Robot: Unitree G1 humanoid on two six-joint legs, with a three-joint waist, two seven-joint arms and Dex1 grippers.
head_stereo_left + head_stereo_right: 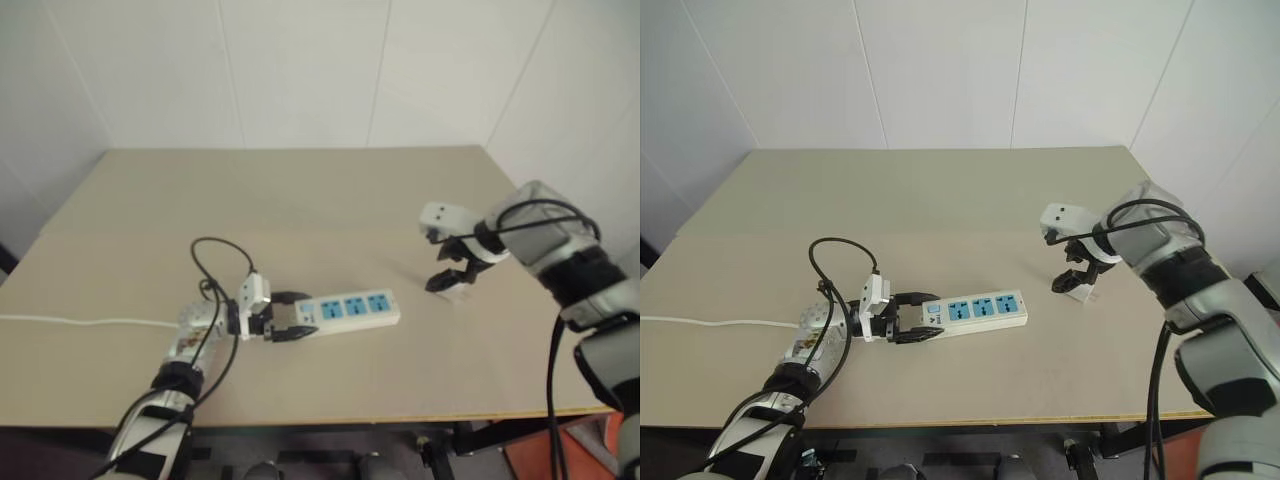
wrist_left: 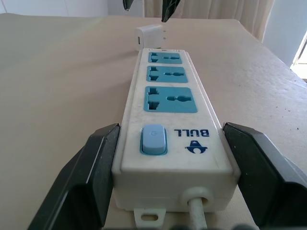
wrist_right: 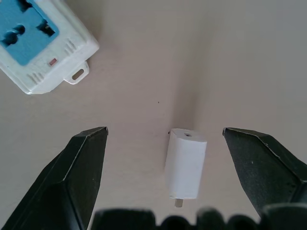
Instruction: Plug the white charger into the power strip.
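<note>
Left gripper [image 1: 285, 327] nearest, jaws clamped on switch end of the power strip [image 1: 350, 310], one black finger on each long side. Strip lies flat on the bench [image 1: 300, 200], three blue sockets up, thin cord [image 1: 80, 322] trailing off to the left edge. White charger [image 3: 186, 163] lies on bench just past strip's far end, apart from it. Right gripper [image 3: 165, 179] hangs above charger, jaws wide, straddling it without contact.
</note>
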